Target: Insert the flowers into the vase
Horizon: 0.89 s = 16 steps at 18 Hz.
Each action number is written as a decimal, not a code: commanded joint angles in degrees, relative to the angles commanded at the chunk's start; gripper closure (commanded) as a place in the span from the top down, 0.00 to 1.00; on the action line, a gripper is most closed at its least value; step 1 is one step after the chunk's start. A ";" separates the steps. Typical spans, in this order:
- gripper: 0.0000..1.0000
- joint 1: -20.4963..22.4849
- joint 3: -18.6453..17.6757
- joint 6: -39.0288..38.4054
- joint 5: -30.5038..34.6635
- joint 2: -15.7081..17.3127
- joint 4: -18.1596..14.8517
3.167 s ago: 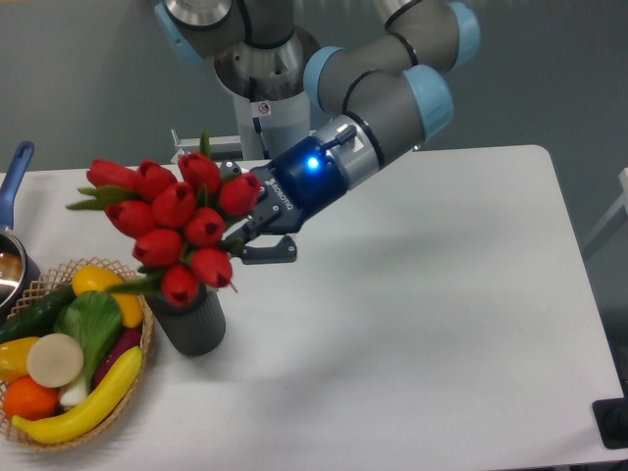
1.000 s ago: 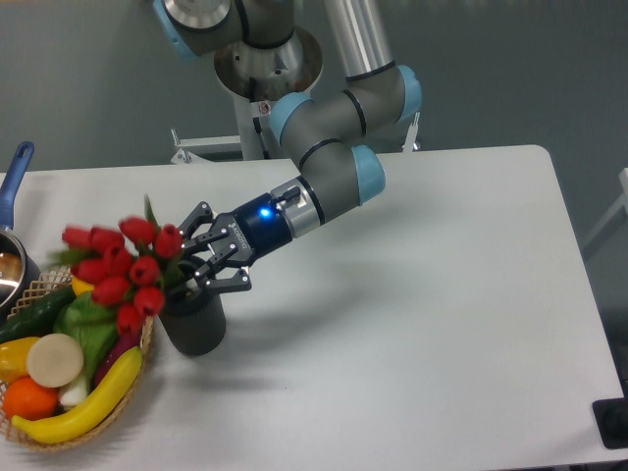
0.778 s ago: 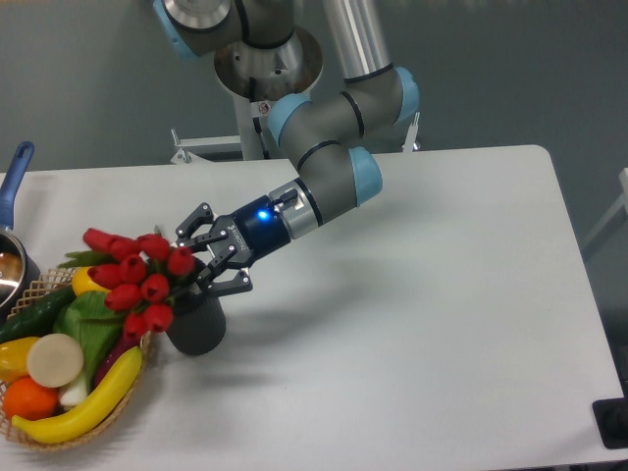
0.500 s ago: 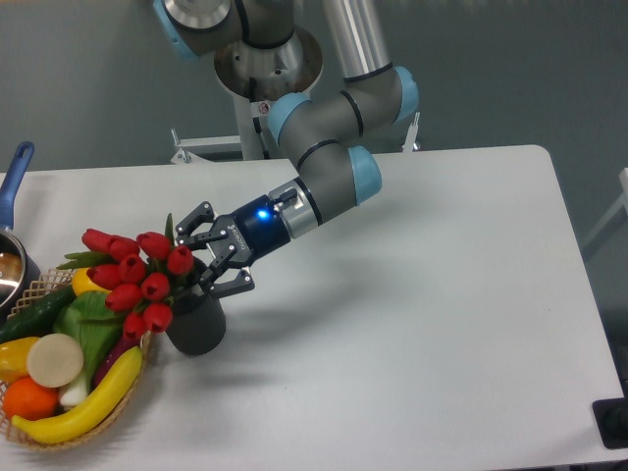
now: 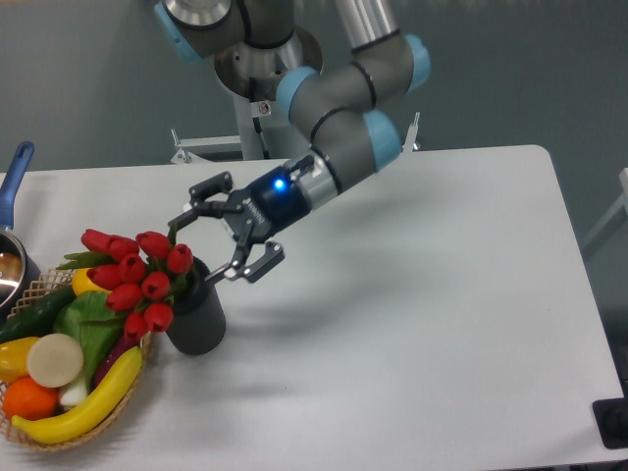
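Observation:
The flowers [image 5: 132, 275], a bunch of red tulip heads with green leaves, lean out to the left from the mouth of the vase [image 5: 200, 319]. Their stems go down into the vase and are hidden there. The vase is a dark grey cylinder standing upright on the white table, just right of the basket. My gripper [image 5: 218, 233] hangs above and to the right of the vase, open, with nothing between its fingers. It is apart from the flowers.
A wicker basket [image 5: 139, 365] of fake produce sits at the front left, touching the flower heads' side: a banana [image 5: 83, 407], a green leafy vegetable [image 5: 86, 322], an orange [image 5: 27, 398]. A pot with a blue handle [image 5: 12, 186] is at the left edge.
My gripper lowered the flowers into the vase, opened and let them go. It has not yet drawn back up. The bunch has settled leaning left.

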 joint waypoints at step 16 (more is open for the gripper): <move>1.00 15.49 14.49 -2.91 57.89 -8.60 -0.09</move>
